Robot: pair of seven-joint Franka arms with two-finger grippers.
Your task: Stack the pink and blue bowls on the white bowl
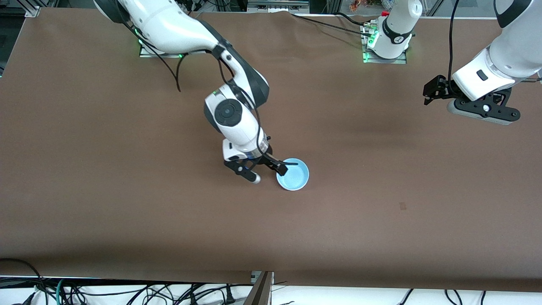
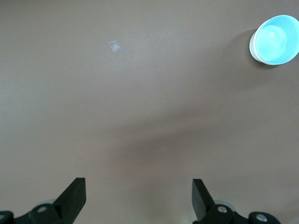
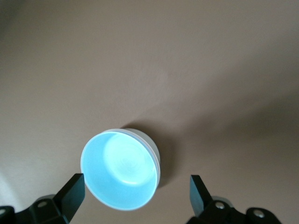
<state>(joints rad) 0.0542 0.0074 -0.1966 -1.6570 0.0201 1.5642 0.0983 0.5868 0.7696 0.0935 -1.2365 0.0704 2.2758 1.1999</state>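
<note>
The right pincer (image 1: 266, 169) hangs released just over the blue bowl (image 1: 293, 174), nested atop the stack; the left pincer (image 1: 432, 91), also released, waits over bare tabletop (image 1: 127, 212).

A wide brown table (image 1: 127, 212) fills the scene, lit evenly from above with soft shadows; tangled black cables (image 1: 127, 292) lie along its near edge on a white floor; metal framing (image 1: 25, 8) stands at its top corner.

Brown paper-covered table (image 1: 127, 203) bears one small darker brown mark (image 1: 402, 206); tangled black cables (image 1: 127, 294) lie along its near edge
</note>
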